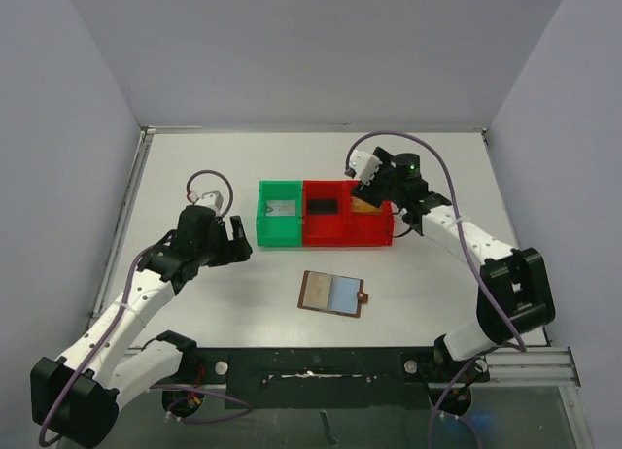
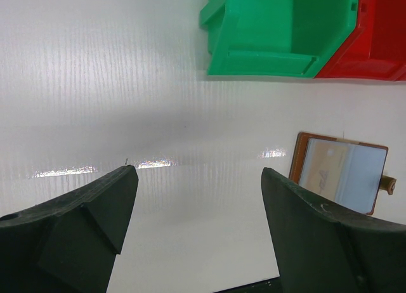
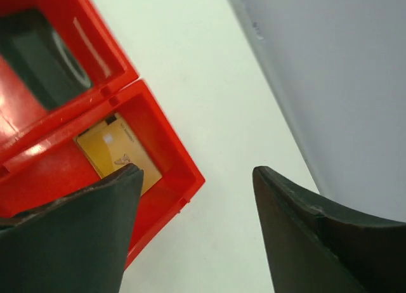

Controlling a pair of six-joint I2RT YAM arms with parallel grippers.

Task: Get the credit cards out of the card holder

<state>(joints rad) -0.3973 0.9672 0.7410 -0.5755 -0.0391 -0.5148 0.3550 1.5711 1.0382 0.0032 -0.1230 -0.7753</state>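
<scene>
The brown card holder point(image 1: 331, 293) lies open and flat on the table in front of the bins, its snap tab pointing right. In the left wrist view the card holder point(image 2: 342, 175) shows a tan half and a pale blue half inside. A gold credit card point(image 3: 114, 150) lies in the right red bin point(image 3: 171, 179); from above the gold card point(image 1: 366, 205) shows there too. My right gripper point(image 1: 369, 193) hovers over that bin, open and empty point(image 3: 196, 172). My left gripper point(image 1: 233, 243) is open and empty point(image 2: 198, 172) over bare table, left of the holder.
A green bin point(image 1: 280, 214) holds a greyish card point(image 1: 282, 208), and the middle red bin point(image 1: 326, 216) holds a dark card point(image 1: 323, 206). The green bin point(image 2: 279, 33) is ahead of my left gripper. Grey walls enclose the table; the back wall is close to my right gripper.
</scene>
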